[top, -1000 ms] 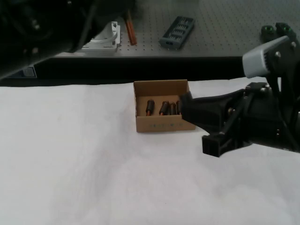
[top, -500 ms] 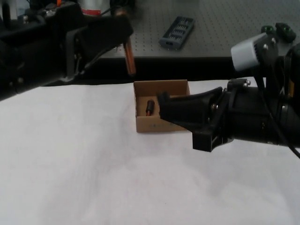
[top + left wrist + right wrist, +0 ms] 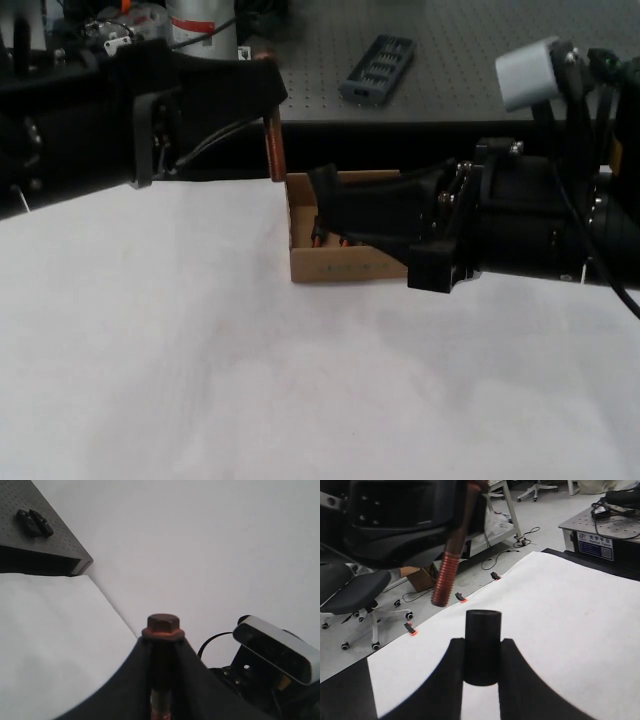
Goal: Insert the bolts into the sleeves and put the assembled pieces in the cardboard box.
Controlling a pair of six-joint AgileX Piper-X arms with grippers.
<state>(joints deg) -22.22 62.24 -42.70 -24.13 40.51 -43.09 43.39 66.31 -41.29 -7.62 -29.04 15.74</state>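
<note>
High view: the cardboard box (image 3: pixel 345 265) rests on the white-clothed bench (image 3: pixel 200 350), with a bolt (image 3: pixel 272 145) upright just beside its far-left corner. Left wrist view: the left gripper (image 3: pixel 162 645) clamps that bolt between its fingers. Right wrist view: the right gripper (image 3: pixel 482 652) clasps a sleeve (image 3: pixel 483 625) between its fingers, and an office chair (image 3: pixel 365 592) stands beyond.

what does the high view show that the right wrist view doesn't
High view, not the right wrist view: the cardboard box with pieces inside, partly hidden by an arm, and a ribbed case on the dark bench behind. Right wrist view, not the high view: the sleeve side-on in the right tool, and an office chair on the floor. Both: the bolt hanging threads-down from the left tool, and the white cloth.
</note>
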